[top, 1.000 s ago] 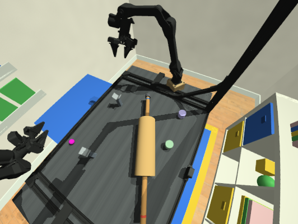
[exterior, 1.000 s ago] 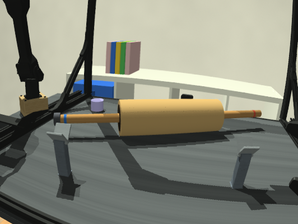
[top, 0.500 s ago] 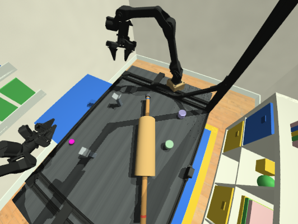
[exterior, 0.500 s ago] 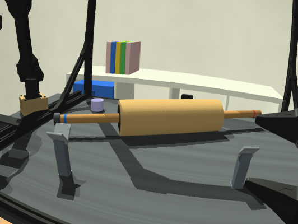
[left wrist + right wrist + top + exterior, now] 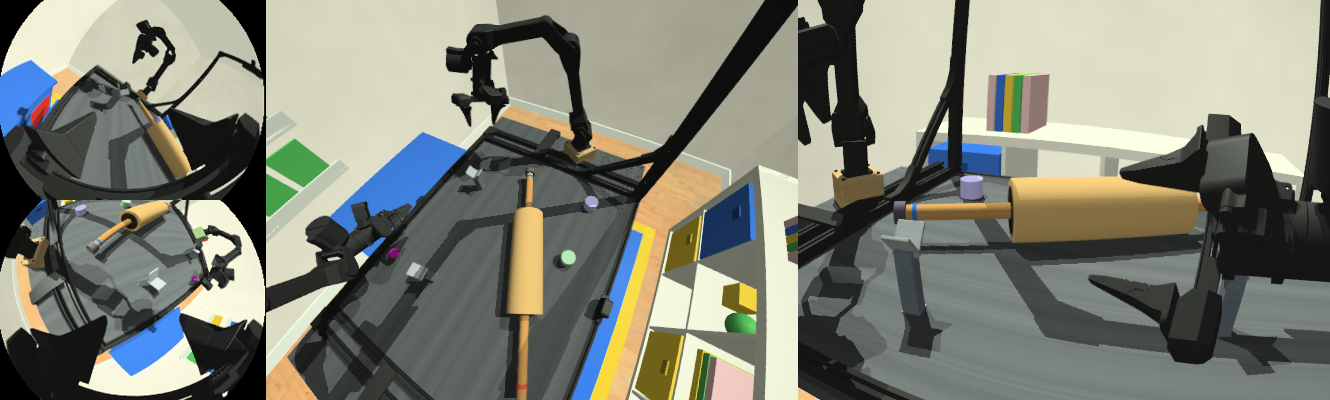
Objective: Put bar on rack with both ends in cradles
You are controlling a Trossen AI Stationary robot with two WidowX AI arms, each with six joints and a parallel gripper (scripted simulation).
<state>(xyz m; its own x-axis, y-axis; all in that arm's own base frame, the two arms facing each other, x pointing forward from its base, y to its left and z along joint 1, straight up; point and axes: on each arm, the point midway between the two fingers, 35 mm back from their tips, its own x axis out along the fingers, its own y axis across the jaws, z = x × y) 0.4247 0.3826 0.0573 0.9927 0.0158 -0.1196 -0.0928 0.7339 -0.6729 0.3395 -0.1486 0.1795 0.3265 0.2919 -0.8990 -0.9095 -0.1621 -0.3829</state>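
The bar is a tan rolling pin [image 5: 525, 260] with thin handles. It lies flat on the dark table, apart from the rack; it also shows in the exterior view [image 5: 1103, 207] and in the right wrist view [image 5: 133, 217]. The rack is two grey cradle posts, one at the far end [image 5: 473, 172] and one nearer [image 5: 416, 271], both empty. My left gripper [image 5: 393, 212] is open and empty, low at the table's left edge near the nearer post [image 5: 1233, 300]. My right gripper [image 5: 481, 120] is open and empty, high above the far left corner.
A magenta puck [image 5: 394, 252] lies close to my left gripper. A lavender cylinder [image 5: 591, 202] and a green cylinder [image 5: 568, 257] stand right of the bar. Black frame struts [image 5: 706, 100] cross above the table. A white shelf unit [image 5: 731, 300] stands at the right.
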